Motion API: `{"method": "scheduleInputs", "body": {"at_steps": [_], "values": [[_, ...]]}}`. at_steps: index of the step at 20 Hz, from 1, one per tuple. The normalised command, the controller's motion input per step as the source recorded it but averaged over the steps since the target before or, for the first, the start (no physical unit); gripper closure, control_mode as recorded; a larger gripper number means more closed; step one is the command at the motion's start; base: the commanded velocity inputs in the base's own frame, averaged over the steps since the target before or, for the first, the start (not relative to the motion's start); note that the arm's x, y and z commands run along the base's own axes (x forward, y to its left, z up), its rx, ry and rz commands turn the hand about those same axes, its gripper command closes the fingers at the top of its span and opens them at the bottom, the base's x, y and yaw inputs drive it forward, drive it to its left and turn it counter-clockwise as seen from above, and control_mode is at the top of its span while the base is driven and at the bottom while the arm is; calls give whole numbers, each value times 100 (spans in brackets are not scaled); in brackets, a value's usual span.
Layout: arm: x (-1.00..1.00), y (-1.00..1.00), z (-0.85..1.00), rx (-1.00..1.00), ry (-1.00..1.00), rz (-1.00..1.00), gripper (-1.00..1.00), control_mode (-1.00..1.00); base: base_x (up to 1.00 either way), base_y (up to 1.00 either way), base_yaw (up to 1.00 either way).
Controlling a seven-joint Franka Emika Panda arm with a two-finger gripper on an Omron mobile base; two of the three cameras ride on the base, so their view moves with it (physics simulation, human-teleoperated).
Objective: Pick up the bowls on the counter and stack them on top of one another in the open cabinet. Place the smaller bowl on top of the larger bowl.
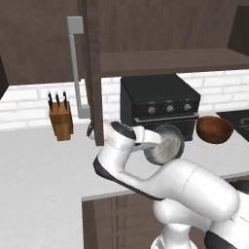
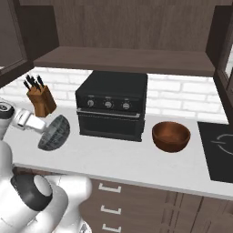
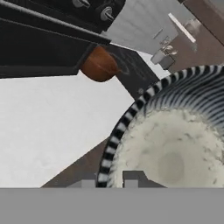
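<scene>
My gripper (image 1: 147,138) is shut on the rim of the smaller bowl (image 1: 166,143), a grey bowl with a pale inside. The bowl is lifted off the counter (image 1: 44,165) and tipped on its side in front of the oven's left part. In the right base view the gripper (image 2: 42,125) holds this bowl (image 2: 54,133) at the far left. The hand view has the bowl (image 3: 175,148) close up, its striped rim between the fingertips (image 3: 133,177). The larger bowl (image 1: 214,129) (image 2: 170,135) (image 3: 99,64) sits upright on the counter, right of the oven. Above, the open cabinet's shelf (image 1: 170,61) (image 2: 123,59) is bare.
A black toaster oven (image 1: 160,104) (image 2: 113,104) stands under the shelf. The cabinet door (image 1: 92,73) with its grey bar handle (image 1: 75,63) juts out on the left. A knife block (image 1: 61,119) (image 2: 41,100) stands at the back left. A dark cooktop (image 2: 218,145) lies at the right.
</scene>
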Motion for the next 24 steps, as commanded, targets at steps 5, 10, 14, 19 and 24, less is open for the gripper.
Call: {"method": "scheduleInputs", "body": {"at_steps": [5,10,14,19,24], "values": [[-14,-100,68,26,-13,-14,100,-100,0,0,0],[12,-100,55,32,-2,-3,100,-100,0,0,0],[18,-100,47,33,-2,1,100,-100,0,0,0],[30,-100,31,27,0,6,100,-100,0,0,0],[50,-100,1,4,9,28,100,-100,0,0,0]]}}
